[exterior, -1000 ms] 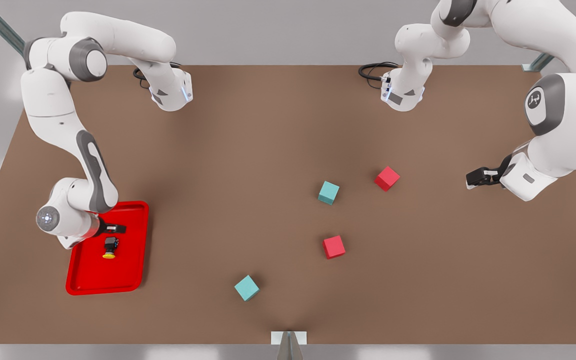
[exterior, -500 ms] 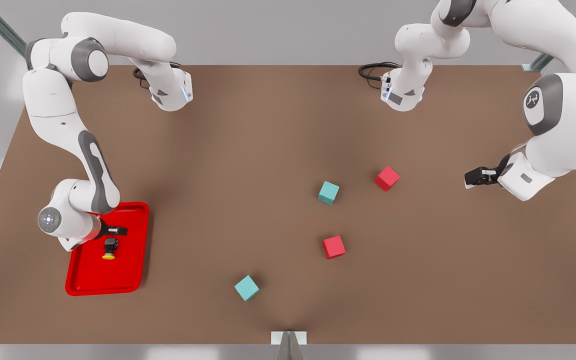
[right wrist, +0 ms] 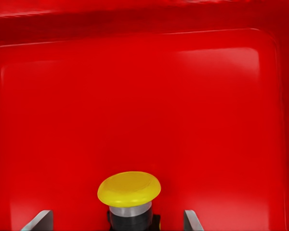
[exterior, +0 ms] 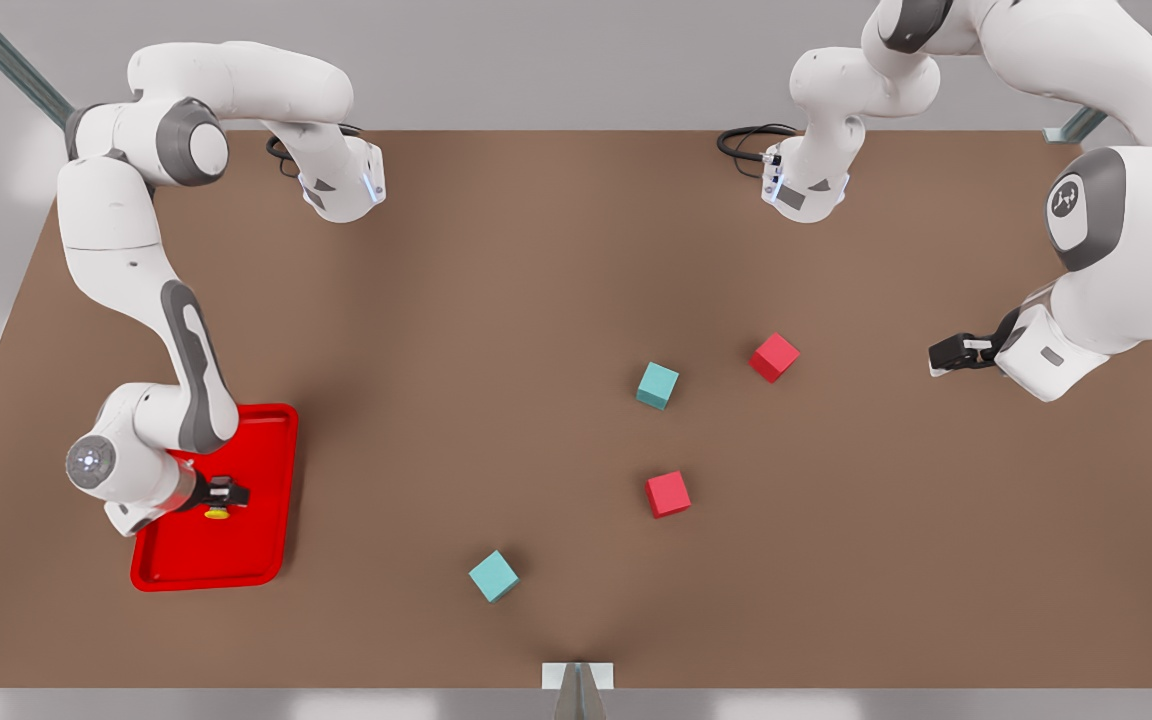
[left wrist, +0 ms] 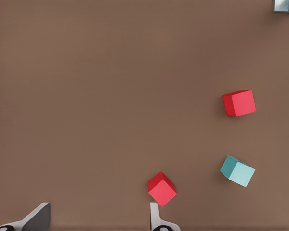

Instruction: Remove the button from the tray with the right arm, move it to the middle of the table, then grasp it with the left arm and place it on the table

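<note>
The button (exterior: 217, 513) lies in the red tray (exterior: 261, 540) at the front view's left, its yellow cap (right wrist: 129, 187) pointing toward the table's front edge. My right gripper (exterior: 221, 493) is low over the tray, open, with one finger (right wrist: 41, 221) on each side of the button's dark body; I see no contact. My left gripper (exterior: 941, 355) hangs open above the brown table (exterior: 496, 300) at the front view's right, with nothing between its fingers (left wrist: 156, 219).
Two teal cubes (exterior: 657, 385) (exterior: 493, 576) and two red cubes (exterior: 774, 357) (exterior: 668, 494) lie on the table, all but one teal cube right of centre. In the left wrist view a red cube (left wrist: 162, 188) sits near a fingertip. A metal bracket (exterior: 577, 676) marks the front edge.
My right gripper has moved toward the table's front edge and down, from beside the button to straddling its body. The left arm has barely moved.
</note>
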You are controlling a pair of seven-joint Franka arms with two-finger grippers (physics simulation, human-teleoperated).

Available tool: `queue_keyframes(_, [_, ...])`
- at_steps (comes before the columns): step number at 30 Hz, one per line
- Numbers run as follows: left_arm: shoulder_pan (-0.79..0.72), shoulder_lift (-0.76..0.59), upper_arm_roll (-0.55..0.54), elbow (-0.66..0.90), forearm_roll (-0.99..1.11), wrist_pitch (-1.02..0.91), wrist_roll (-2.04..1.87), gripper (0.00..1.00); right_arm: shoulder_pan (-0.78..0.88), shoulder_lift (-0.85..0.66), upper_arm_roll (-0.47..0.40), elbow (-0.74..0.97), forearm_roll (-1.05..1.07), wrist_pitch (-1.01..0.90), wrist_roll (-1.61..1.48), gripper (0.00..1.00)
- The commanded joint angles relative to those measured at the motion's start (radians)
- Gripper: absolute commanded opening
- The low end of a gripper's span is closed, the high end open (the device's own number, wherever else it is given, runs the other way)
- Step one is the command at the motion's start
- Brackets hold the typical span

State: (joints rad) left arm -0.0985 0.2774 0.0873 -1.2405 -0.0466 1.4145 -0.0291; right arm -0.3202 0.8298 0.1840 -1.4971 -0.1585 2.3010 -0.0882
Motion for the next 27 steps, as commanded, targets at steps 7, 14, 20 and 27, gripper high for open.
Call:
queue_keyframes(7, [0.000, -0.001, 0.000, -0.001, 0.001, 0.000, 0.000, 1.00, -0.007, -0.012, 0.000, -0.063, 0.008, -0.006, -0.041, 1.00])
queue_keyframes(14, [-0.001, -0.001, 0.000, 0.001, 0.001, 0.000, 0.000, 1.00, -0.010, -0.017, 0.000, -0.077, 0.008, 0.001, -0.041, 0.99])
queue_keyframes(20, [-0.001, -0.001, 0.000, 0.001, 0.001, -0.002, 0.000, 1.00, -0.011, -0.018, 0.002, -0.078, 0.008, 0.000, -0.048, 0.58])
queue_keyframes(27, [-0.001, -0.001, 0.000, -0.001, 0.001, -0.008, 0.000, 1.00, -0.011, -0.018, 0.005, -0.071, 0.008, -0.003, -0.050, 0.47])
